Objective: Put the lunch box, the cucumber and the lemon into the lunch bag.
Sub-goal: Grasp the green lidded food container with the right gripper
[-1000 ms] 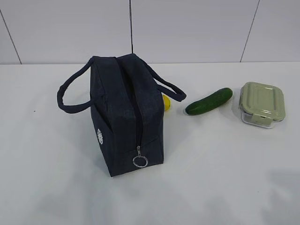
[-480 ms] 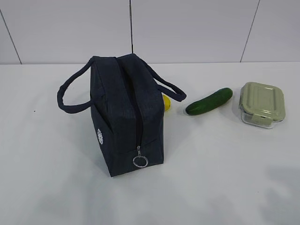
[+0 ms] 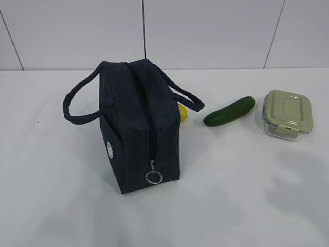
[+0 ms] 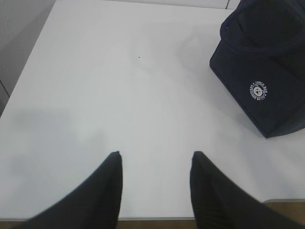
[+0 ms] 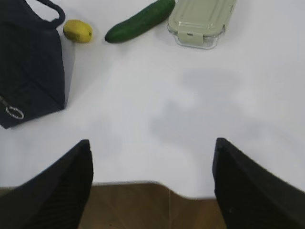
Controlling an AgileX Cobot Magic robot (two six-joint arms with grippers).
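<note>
Our left pincer [image 4: 155, 164] hangs with its two dark fingers spread and nothing between them, over the near edge of the white table [image 4: 119, 95]. Ahead of it and off to its right stands the lunch bag [image 4: 267, 71], well apart from the fingers, showing its small white round emblem [image 4: 258, 90] on the side wall that faces us. Only bare table lies directly in front of this pincer.

Our right pincer [image 5: 152, 164] is spread wider, also empty, and sits above the table's near edge with brown floor [image 5: 143, 205] showing below it. Ahead of it and to its left is the end wall of the lunch bag, with the silver ring pull [image 5: 14, 113] hanging low on that end. Farther ahead, near the bag's far corner, lies the lemon [image 5: 78, 30], just beside one loop handle [image 5: 50, 12]. To the right of the lemon, apart from it, lies the cucumber [image 5: 139, 20], angled away to the right. Its far tip comes close to the lunch box [image 5: 200, 21], which rests flat on the table with its sage-green lid on.

From the exterior view neither pincer shows. There the bag stands upright with its top zipper [image 3: 152, 128] running down the near end, and the lemon is mostly hidden behind it.
</note>
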